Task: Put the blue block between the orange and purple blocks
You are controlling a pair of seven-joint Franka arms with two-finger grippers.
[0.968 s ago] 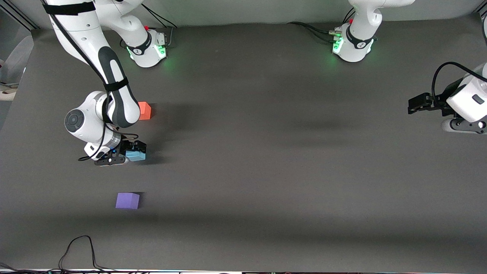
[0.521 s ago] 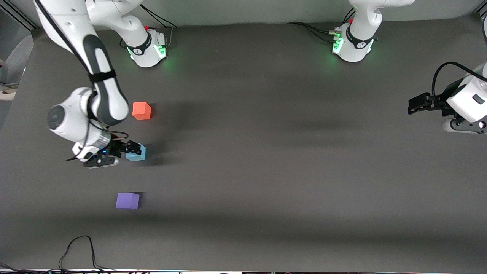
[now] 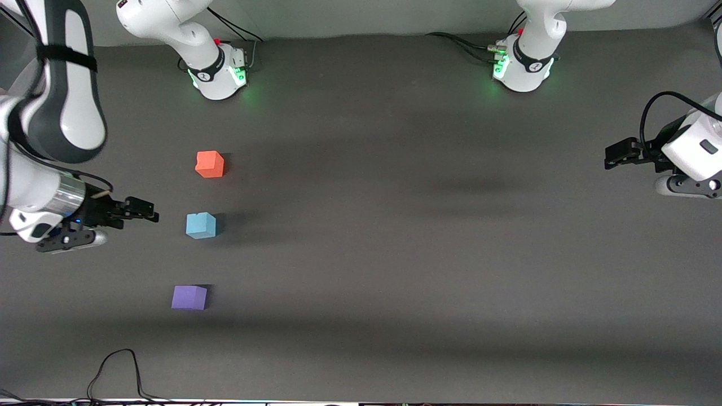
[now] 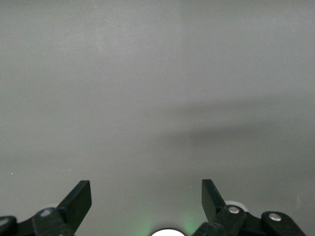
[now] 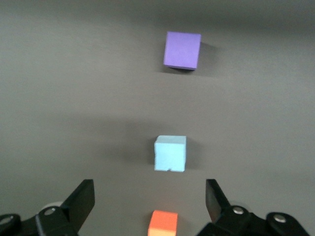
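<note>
The blue block stands free on the table in a line with the other two. The orange block lies farther from the front camera and the purple block nearer. My right gripper hangs open and empty, apart from the blue block, toward the right arm's end of the table. In the right wrist view the purple block, blue block and orange block all show ahead of the open right gripper. My left gripper waits open at the left arm's end, with only bare table before it.
The two arm bases stand along the table's edge farthest from the front camera. A black cable loops on the table near the front edge, nearer than the purple block. The grey table top stretches between the blocks and the left arm.
My right gripper has drawn back from the blue block toward the right arm's end of the table. The blue block stays where it stood. The left arm has not moved.
</note>
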